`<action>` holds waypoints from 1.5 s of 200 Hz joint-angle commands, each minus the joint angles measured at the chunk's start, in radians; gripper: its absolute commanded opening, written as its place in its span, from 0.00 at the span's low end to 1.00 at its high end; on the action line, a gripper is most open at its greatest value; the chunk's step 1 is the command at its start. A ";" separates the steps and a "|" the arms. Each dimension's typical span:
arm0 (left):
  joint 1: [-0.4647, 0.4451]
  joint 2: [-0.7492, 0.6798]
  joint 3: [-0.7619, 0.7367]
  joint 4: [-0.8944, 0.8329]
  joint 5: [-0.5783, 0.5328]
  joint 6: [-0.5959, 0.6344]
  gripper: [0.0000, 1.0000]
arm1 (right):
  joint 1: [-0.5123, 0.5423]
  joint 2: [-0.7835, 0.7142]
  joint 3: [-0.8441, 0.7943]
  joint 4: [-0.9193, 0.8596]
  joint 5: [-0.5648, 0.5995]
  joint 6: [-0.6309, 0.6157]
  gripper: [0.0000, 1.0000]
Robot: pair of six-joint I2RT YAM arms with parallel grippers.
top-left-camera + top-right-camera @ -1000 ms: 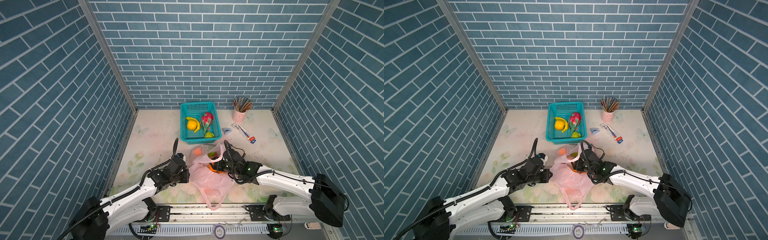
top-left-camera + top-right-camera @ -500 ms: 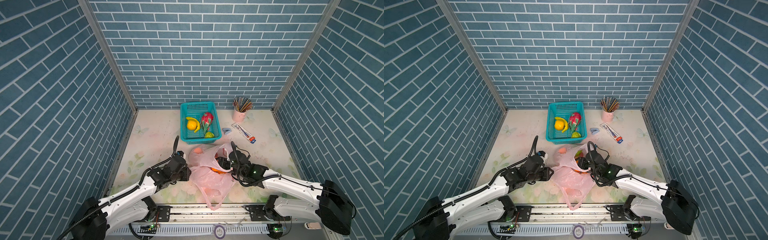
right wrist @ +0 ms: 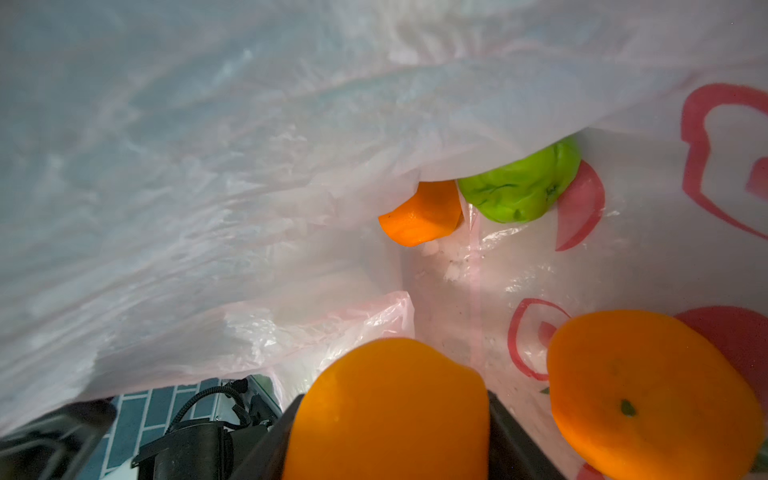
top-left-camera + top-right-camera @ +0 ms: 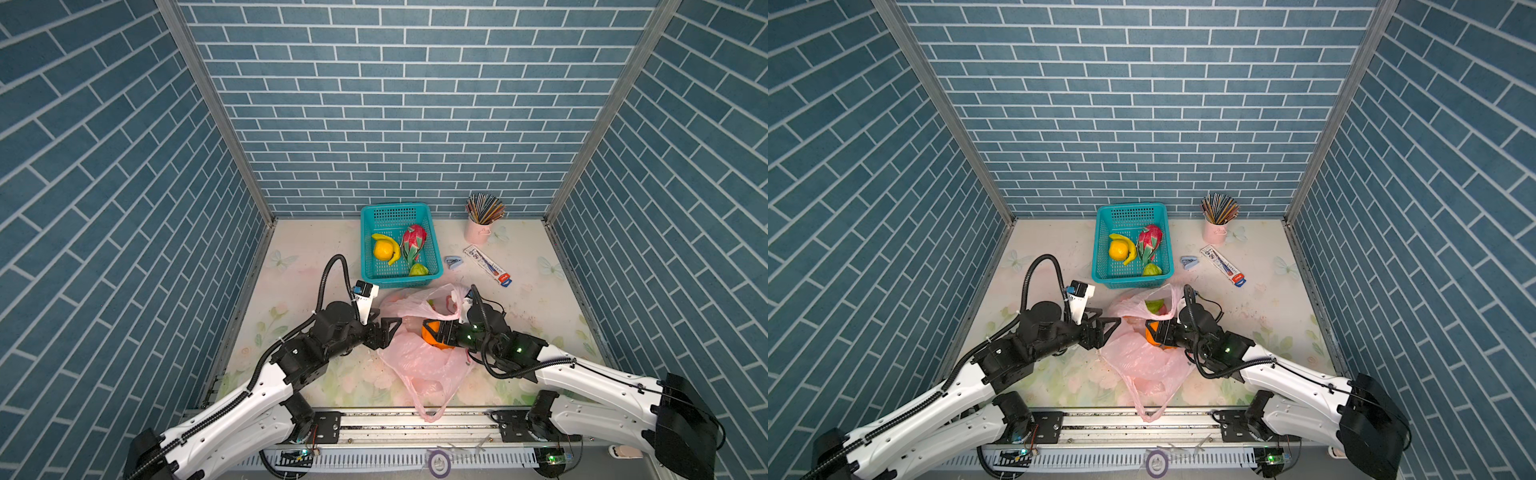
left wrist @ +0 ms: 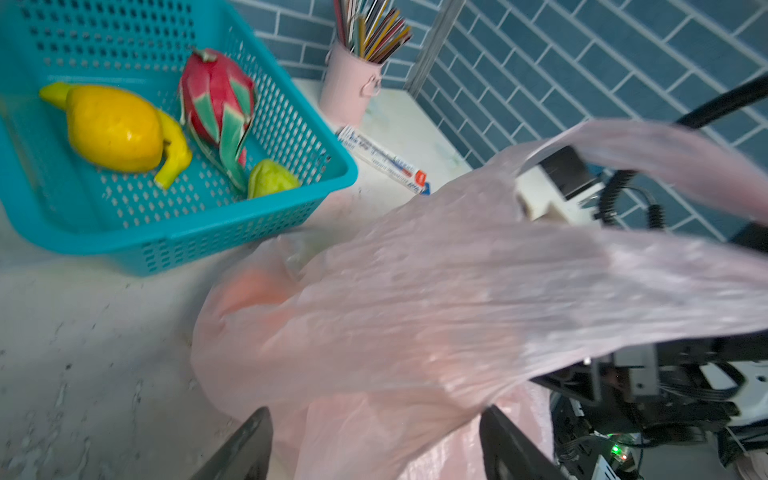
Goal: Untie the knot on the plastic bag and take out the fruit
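Top views: your left pincer (image 4: 390, 332), clamped on pink film a second ago, now stands wide at the left flank of the plastic bag (image 4: 419, 361), gripping nothing. Your right pincer (image 4: 436, 332) keeps its hold on an orange (image 4: 430, 336) at the bag's mouth. My reading: the knot is done with, since none shows and the handles lie apart. One fruit is leaving, and the bag is now unsupported. The teal basket (image 4: 376, 214), far centre, holds a dragon fruit (image 4: 413, 245), a yellow fruit (image 4: 383, 250) and a banana. Left wrist view: jaws spread, blurred film lying loose between them. Right wrist view: the held orange fills the jaws, while a second orange (image 3: 648, 395) and a green fruit (image 3: 519, 187) remain inside. The desk (image 4: 311, 257) has a pale floral print, scuffed, with a pencil cup (image 4: 478, 230) at far right. The room has blue brick-pattern walls on three sides.
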 commanded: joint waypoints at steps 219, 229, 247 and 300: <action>-0.153 0.385 0.259 0.338 -0.132 0.283 0.32 | 0.048 -0.018 0.012 0.013 -0.026 -0.066 0.61; -0.152 0.397 0.276 0.318 -0.174 0.258 0.31 | 0.060 -0.017 0.022 -0.001 -0.021 -0.081 0.60; -0.144 0.417 0.294 0.293 -0.208 0.225 0.31 | 0.083 -0.029 0.033 -0.019 -0.006 -0.101 0.60; -0.095 0.455 0.293 0.235 -0.239 0.127 0.31 | 0.106 -0.122 0.026 -0.018 0.014 -0.150 0.60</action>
